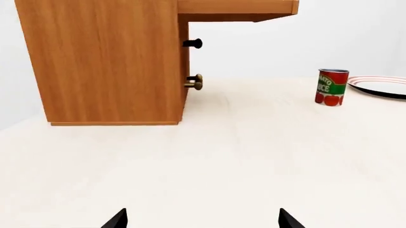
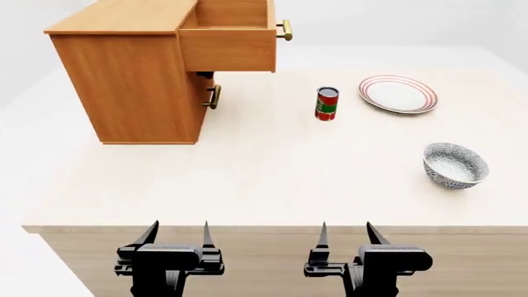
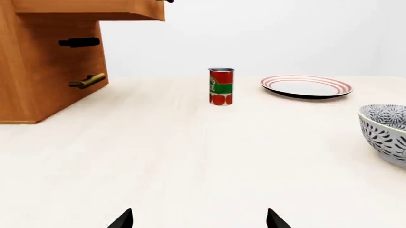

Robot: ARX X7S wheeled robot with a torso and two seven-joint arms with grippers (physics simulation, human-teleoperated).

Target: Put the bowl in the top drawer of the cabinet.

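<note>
The bowl [image 2: 454,164] stands upright on the pale tabletop [image 2: 272,173], mouth facing up, ahead of the right gripper [image 2: 345,238] and out to its right, well apart from it. It is a deep round ceramic vessel, blue-grey speckled outside and pale inside, and nothing shows in it; being round, it has no long axis along the table. In the right wrist view only part of its patterned wall [image 3: 384,133] appears at the frame edge.

The cabinet [image 2: 136,80], a boxy orange-brown wood-grain body with a flat top, stands ahead of the left gripper [image 2: 177,236] and slightly to its left. The top drawer [image 2: 229,37] is pulled out, its long side running parallel to the cabinet front, brass bar handle [image 2: 285,30] at its face; the visible part of its interior holds nothing. The lower drawer handle [image 2: 214,97] sits beneath it.

A red-and-green labelled can [image 2: 327,103] stands upright far ahead of the right gripper, with a flat red-rimmed white plate [image 2: 397,94] just beyond and right of it.

Both grippers hover at the near table edge, fingers spread wide, holding nothing.
</note>
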